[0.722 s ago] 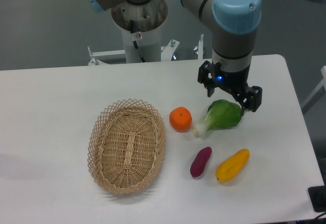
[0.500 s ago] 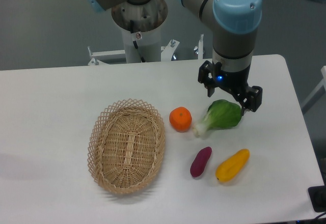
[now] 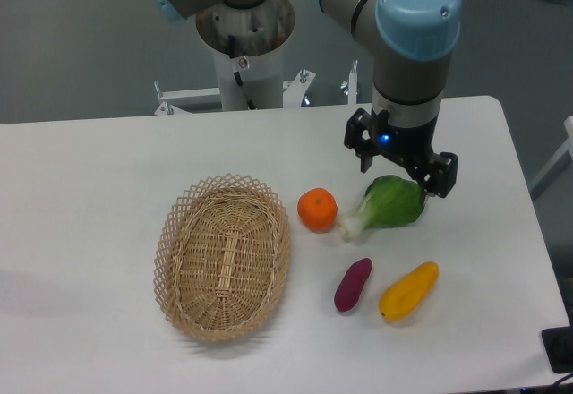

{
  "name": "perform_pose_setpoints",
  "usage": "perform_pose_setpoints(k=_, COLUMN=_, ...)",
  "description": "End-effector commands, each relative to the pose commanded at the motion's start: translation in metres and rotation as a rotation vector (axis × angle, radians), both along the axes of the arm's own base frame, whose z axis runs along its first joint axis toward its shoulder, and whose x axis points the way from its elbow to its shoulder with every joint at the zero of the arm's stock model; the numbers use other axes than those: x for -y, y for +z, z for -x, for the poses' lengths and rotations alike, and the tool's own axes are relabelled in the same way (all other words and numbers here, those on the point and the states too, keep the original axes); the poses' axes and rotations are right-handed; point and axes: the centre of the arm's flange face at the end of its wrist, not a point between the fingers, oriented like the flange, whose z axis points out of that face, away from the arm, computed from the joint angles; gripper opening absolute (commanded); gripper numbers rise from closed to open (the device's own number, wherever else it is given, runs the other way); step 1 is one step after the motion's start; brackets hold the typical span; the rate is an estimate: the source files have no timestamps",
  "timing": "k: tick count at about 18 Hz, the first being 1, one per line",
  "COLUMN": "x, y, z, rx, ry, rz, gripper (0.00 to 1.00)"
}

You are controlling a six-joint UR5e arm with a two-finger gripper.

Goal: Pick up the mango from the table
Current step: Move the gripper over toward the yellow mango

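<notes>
Mango lies on the table just right of the sweet potato, so bring your spread, empty gripper down across its narrow width.

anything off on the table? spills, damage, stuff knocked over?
Nothing stands out. The wicker basket sits flat and empty; the tangerine, bok choy, sweet potato and mango lie intact on the table. The gripper hovers by the bok choy, not the mango.

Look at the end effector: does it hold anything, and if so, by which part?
Nothing is held. The end effector hangs open above the leafy green; the mango lies untouched on the table.
</notes>
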Motion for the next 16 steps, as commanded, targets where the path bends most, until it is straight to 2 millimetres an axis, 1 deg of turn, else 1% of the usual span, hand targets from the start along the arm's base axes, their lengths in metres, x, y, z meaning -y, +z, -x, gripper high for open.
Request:
perform_pose_setpoints(k=3, x=-0.009, y=-0.004, z=-0.008, rx=0.058, ry=0.038, rz=-0.061, gripper=1.0)
perform_pose_setpoints(k=5, x=-0.018, y=-0.007, z=-0.019, rx=0.083, ry=0.058, rz=-0.078, gripper=1.0)
perform_pose_setpoints(k=7, x=-0.024, y=-0.02, z=-0.029, rx=0.106, ry=0.056, rz=-0.062, gripper=1.0)
perform_pose_setpoints(k=10, x=-0.023, y=-0.048, z=-0.031, rx=0.134, ry=0.077, rz=-0.038, gripper=1.0)
perform_pose_setpoints(k=13, x=-0.025, y=-0.07, z=-0.028, rx=0.063, ry=0.06, rz=-0.093, gripper=1.0)
perform_pose_setpoints(k=14, x=-0.028, y=-0.075, z=-0.022, rx=0.019, ry=0.048, rz=-0.12, gripper=1.0)
perform_pose_setpoints(k=15, x=-0.03, y=-0.085, z=-0.013, rx=-0.013, ry=0.014, rz=-0.124, gripper=1.0)
perform_pose_setpoints(k=16, x=-0.033, y=-0.1, z=-0.006, rx=-0.02, ry=-0.041, rz=-0.1, gripper=1.0)
